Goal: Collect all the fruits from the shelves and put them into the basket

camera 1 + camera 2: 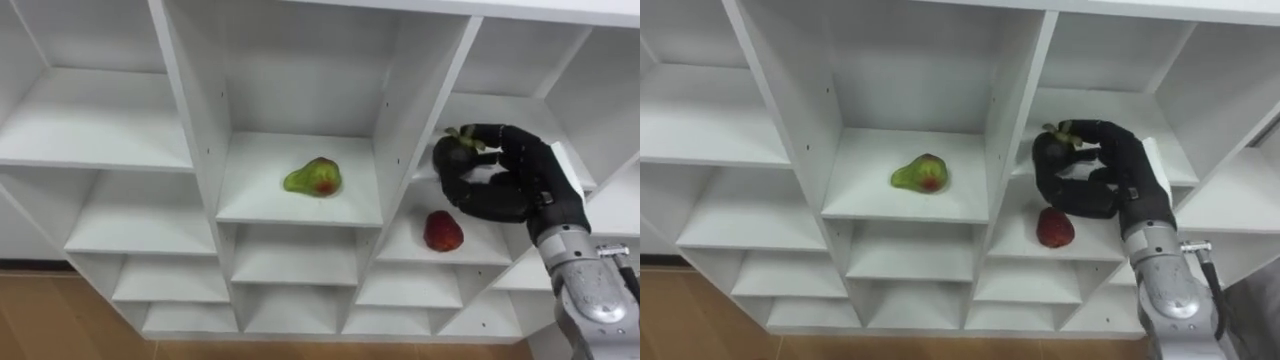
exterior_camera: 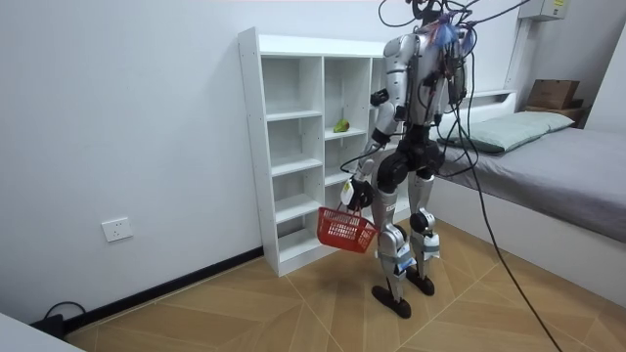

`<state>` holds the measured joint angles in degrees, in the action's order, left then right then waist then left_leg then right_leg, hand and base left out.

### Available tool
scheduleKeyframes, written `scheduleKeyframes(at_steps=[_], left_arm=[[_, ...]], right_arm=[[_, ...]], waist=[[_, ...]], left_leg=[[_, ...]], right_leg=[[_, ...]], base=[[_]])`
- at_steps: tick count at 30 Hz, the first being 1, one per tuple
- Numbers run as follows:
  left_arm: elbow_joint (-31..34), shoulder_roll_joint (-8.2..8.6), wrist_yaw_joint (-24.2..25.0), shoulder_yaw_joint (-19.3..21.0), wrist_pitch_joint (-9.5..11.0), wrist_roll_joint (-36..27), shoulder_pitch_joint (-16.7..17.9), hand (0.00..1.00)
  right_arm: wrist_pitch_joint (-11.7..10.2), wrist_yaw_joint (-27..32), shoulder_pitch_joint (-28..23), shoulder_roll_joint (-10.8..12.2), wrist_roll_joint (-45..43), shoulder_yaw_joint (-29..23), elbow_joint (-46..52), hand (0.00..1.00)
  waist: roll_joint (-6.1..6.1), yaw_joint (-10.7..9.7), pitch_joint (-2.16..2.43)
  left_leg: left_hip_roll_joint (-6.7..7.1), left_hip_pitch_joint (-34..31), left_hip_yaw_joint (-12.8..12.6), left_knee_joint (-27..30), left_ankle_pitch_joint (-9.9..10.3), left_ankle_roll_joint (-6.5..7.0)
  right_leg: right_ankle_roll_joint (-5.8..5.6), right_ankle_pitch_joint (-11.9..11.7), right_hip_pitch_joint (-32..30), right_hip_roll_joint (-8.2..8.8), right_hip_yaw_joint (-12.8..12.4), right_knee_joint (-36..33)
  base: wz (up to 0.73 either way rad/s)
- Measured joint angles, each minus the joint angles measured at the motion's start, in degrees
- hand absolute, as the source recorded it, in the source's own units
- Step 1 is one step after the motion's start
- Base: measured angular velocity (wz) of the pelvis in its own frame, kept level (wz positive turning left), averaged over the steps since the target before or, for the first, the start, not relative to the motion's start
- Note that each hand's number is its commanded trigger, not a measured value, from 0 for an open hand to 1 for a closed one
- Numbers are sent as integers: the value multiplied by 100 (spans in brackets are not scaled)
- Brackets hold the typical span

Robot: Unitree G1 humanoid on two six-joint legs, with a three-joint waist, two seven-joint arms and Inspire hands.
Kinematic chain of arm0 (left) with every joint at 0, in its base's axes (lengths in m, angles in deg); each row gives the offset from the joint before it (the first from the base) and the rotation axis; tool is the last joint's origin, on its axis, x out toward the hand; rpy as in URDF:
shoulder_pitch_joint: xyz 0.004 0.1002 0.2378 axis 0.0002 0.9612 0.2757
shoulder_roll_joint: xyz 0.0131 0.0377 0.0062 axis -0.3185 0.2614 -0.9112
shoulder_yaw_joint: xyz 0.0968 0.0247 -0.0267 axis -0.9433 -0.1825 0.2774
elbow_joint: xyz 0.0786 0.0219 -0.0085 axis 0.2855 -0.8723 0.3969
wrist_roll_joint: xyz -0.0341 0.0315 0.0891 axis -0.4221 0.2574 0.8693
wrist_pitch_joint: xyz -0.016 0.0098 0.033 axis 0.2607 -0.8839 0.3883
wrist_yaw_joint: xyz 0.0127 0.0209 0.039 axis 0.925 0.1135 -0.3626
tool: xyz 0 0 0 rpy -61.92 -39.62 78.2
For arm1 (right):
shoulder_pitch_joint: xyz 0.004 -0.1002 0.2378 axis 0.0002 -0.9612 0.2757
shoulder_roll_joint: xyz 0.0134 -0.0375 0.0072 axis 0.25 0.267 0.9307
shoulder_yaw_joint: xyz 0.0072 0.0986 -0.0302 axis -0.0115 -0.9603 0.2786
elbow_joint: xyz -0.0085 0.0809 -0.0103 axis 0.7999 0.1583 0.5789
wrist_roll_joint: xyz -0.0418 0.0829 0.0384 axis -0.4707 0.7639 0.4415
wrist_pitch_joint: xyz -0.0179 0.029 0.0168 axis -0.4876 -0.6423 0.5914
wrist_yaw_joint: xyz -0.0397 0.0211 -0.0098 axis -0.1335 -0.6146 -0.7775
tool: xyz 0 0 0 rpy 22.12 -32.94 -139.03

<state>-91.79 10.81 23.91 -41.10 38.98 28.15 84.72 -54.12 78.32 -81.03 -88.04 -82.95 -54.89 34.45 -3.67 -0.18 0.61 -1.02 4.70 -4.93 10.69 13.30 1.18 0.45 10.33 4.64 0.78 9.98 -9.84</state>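
The robot stands on the wooden floor right in front of a white closet. Its left robot hand hangs low by its leg and is closed on the handle of a red basket. The right robot hand is lifted up to the right part of the closet. Its fingers are curled tight around a dark fruit with a bit of green on top, and it holds the fruit at the front of an open shelf. On the shelf just under that hand lies a red fruit, apart from the hand. Further to the left, in the middle part of the closet, a green pear with a red spot lies on its side on its own shelf.
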Motion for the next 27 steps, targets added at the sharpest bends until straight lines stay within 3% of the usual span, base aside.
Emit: scheduleKeyframes(at_steps=[10,18,23,27], left_arm=[[5,57,-18,-89,103,-62,-158,100],[106,113,-33,-254,411,-1325,-384,100],[-213,107,-29,-281,449,-1580,-631,100],[-218,98,8,-416,454,-1732,-677,100]], right_arm=[[-20,-280,-309,42,-311,233,547,100],[162,-1025,-898,114,-343,600,595,100],[211,-1156,-1027,115,-813,913,334,100],[370,-1329,-1048,110,-839,987,307,100]], waist=[[121,-144,-31],[136,-117,-16],[110,-99,-20],[96,-95,-35]], left_leg=[[-16,-53,-189,-8,1,2],[-29,-94,-268,-28,-1,1],[-27,-140,-296,-25,-3,1],[-31,-218,-306,-20,-5,4]], right_leg=[[1,0,-182,-15,-199,-116],[11,-25,-279,-20,-285,-93],[8,-28,-362,-1,-283,-101],[6,-58,-443,-1,-278,-100]], base=[[-10],[-5],[-3],[-3]])
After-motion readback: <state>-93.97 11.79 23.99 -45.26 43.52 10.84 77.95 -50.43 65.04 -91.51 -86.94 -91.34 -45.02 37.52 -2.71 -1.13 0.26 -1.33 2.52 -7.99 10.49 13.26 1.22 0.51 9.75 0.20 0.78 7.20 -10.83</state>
